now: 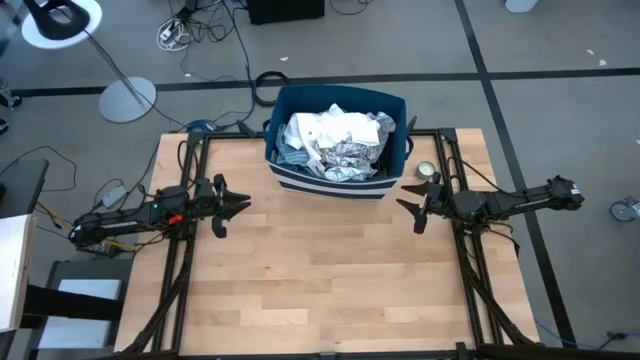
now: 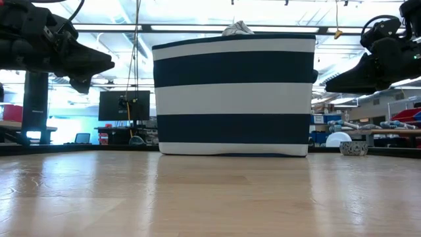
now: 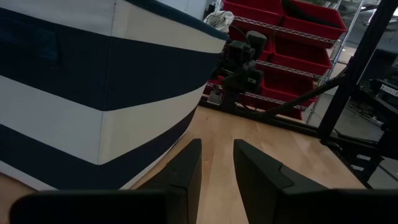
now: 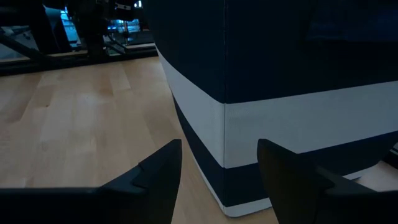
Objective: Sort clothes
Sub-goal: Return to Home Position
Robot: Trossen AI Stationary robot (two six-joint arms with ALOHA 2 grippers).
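Observation:
The clothes (image 1: 335, 140), white, grey-patterned and light blue, lie heaped in the dark blue bin with white stripes (image 1: 330, 185) at the table's far middle. A white bit of them shows over the bin's rim in the low view (image 2: 237, 28). My left gripper (image 1: 238, 205) is open and empty, above the table left of the bin's near left corner (image 3: 112, 124). My right gripper (image 1: 408, 203) is open and empty, above the table right of the bin's near right corner (image 4: 224, 124). The fingers of both point toward the table's middle.
A small round bowl-like object (image 1: 427, 170) sits on the table right of the bin, close to my right gripper; it also shows in the low view (image 2: 354, 147). Bare wooden table top (image 1: 320, 280) stretches from the bin to the near edge. Dark frame rails run along both table sides.

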